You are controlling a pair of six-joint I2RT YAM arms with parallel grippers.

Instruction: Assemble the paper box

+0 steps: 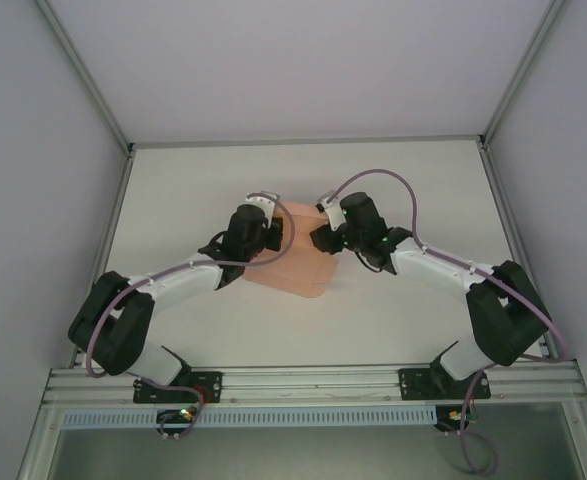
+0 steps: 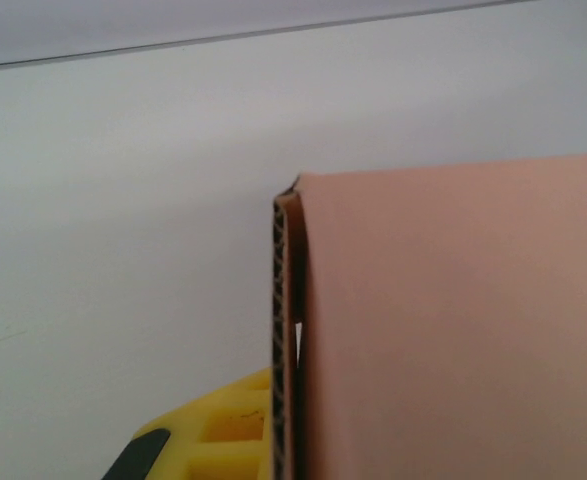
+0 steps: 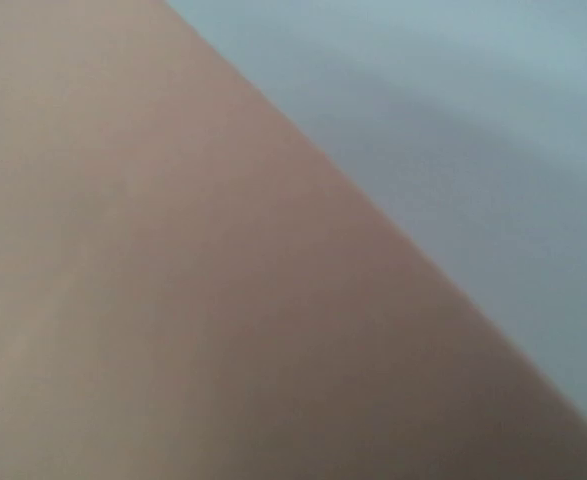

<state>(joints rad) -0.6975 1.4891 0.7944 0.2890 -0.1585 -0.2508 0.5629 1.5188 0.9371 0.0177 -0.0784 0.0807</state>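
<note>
light, stiff pink paper box [image 1: 298,265] btwn left hand [image 1: 273,232] & right hand [image 1: 325,238], grip states unclear; prob pinch its edges.

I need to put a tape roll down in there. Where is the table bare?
Bare table runs between the paper box and the back wall. Another patch lies between the box and the near rail, flanked by the left arm and right arm. The middle is crowded: both arms meet at the box.
</note>
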